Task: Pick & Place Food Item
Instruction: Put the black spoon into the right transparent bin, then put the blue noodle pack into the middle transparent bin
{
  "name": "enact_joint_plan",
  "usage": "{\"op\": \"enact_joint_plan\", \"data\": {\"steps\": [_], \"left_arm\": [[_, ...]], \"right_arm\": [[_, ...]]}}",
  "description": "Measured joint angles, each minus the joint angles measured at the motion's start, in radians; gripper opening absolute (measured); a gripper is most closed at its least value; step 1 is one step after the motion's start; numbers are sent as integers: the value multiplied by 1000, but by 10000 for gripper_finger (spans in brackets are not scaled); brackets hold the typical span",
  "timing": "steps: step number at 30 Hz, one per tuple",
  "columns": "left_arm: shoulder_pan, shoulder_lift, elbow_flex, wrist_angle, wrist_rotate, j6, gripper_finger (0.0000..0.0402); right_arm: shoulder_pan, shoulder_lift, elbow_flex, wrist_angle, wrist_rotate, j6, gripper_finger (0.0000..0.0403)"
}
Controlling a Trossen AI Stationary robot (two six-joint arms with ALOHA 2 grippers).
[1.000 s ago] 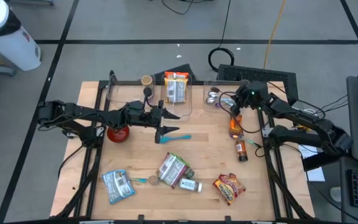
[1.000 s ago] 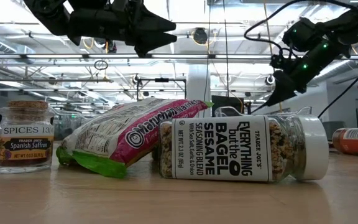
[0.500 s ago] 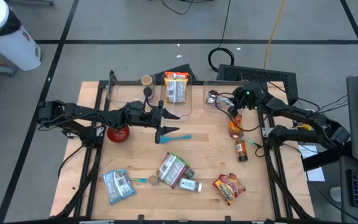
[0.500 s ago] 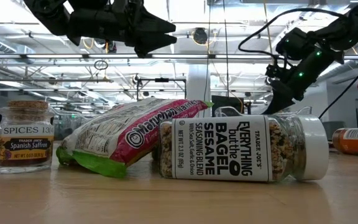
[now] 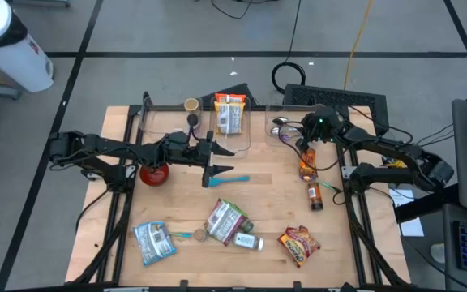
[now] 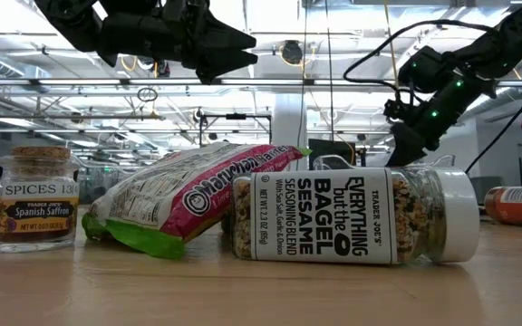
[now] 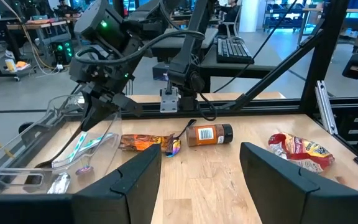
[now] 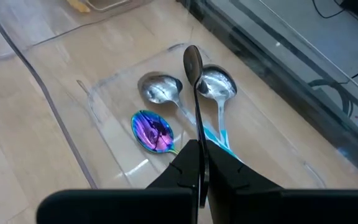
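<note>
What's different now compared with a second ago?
The right end effector, shut on a dark metal spoon, moved lower over the clear plastic tray holding three other spoons. The left end effector stayed open above the wooden table; the food items did not move.

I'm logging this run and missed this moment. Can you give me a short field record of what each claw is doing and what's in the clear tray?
right claw: shut on dark spoon, above clear tray
tray contents: two silver spoons, iridescent spoon
left claw: open, empty, above table centre
nearby: teal utensil on table
</note>
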Motion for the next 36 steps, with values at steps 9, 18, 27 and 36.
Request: {"op": "enact_joint_plan", "data": {"steps": [9,18,27,36], "left_arm": [[0,0,0,0,0,0,228],[0,1,0,0,0,0,228],[0,1,0,-1,0,0,228],[0,1,0,-1,0,0,228]], "right_arm": [[0,0,0,-1,0,-7,15],[0,0,0,-1,0,-19,37],[0,0,0,-2,0,-24,79],[0,-13,0,0,0,-25,118]]}}
